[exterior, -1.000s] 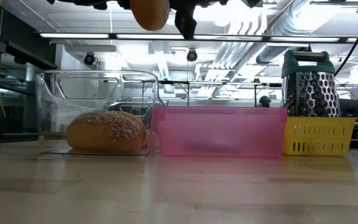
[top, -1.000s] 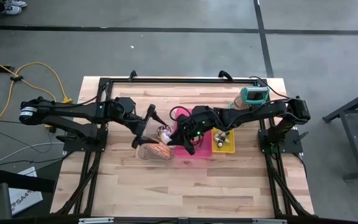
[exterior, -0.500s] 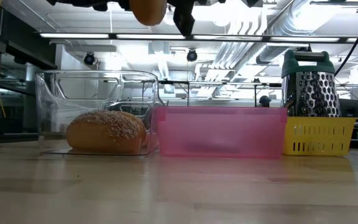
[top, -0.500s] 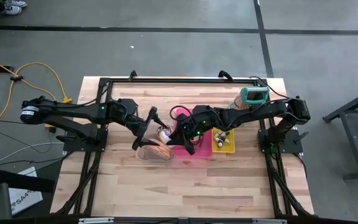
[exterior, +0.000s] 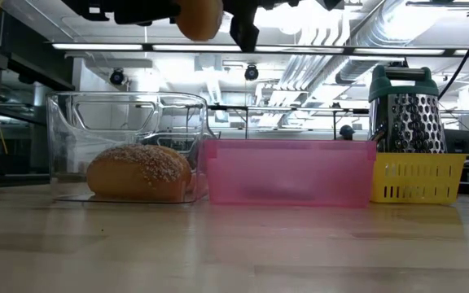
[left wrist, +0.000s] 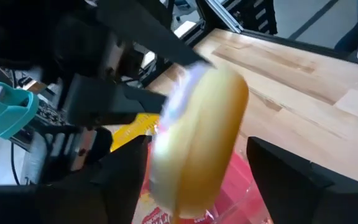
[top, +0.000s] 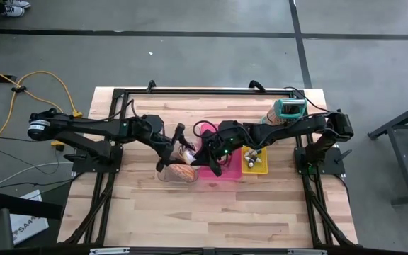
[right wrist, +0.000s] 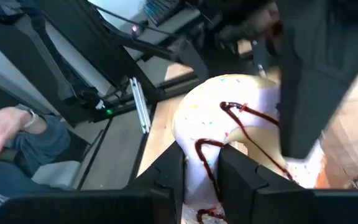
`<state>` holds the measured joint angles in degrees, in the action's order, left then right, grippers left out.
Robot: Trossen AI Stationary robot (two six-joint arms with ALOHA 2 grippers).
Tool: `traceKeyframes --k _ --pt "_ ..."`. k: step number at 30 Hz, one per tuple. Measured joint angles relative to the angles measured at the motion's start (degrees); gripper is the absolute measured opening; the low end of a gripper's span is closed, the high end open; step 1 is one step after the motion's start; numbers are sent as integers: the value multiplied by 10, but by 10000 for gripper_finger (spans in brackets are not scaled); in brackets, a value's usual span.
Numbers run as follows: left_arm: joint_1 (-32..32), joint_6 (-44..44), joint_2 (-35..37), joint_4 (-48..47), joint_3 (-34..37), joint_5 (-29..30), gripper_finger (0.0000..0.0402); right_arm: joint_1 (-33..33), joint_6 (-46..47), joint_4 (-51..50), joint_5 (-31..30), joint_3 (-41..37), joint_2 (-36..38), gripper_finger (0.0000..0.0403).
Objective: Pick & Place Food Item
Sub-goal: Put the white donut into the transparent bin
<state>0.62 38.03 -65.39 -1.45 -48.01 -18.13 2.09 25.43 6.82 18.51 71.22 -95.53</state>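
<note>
A white-iced doughnut with dark red drizzle (right wrist: pixel 229 124) hangs high above the clear container (exterior: pixel 129 122), and my right gripper (right wrist: pixel 201 177) is shut on it. In the high view the doughnut (top: pixel 187 150) shows between both arms. My left gripper (left wrist: pixel 197 186) reaches in from the table's left, open, with one finger on each side of the doughnut (left wrist: pixel 197 143), which it sees edge-on. A seeded bun (exterior: pixel 139 172) lies on the container's floor. My right gripper pinches the doughnut's rim (right wrist: pixel 199 158) between its two fingers, coming from the table's right and slanting a little downward. The doughnut is lifted clear and stands on edge above the clear container. My left gripper: I cannot tell whether its fingers (left wrist: pixel 291 180) touch the doughnut.
A pink bin (exterior: pixel 287 171) stands right of the clear container. Beyond it sits a yellow basket (exterior: pixel 418 179) with a metal grater (exterior: pixel 405 114). A black frame (top: pixel 204 91) runs round the table. A person's hand (right wrist: pixel 2 130) shows beyond the table.
My left gripper has moved toward the table's right and a little down, bringing its fingers around the doughnut. The doughnut and my right gripper have stayed where they were.
</note>
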Motion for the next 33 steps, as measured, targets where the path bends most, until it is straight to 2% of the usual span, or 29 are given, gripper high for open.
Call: traceKeyframes --k 25,33 --pt "0 -5 0 11 0 -16 255 0 20 -37 -25 0 0 70" --pt "0 -5 0 11 0 -16 207 0 20 -37 -21 0 0 70"
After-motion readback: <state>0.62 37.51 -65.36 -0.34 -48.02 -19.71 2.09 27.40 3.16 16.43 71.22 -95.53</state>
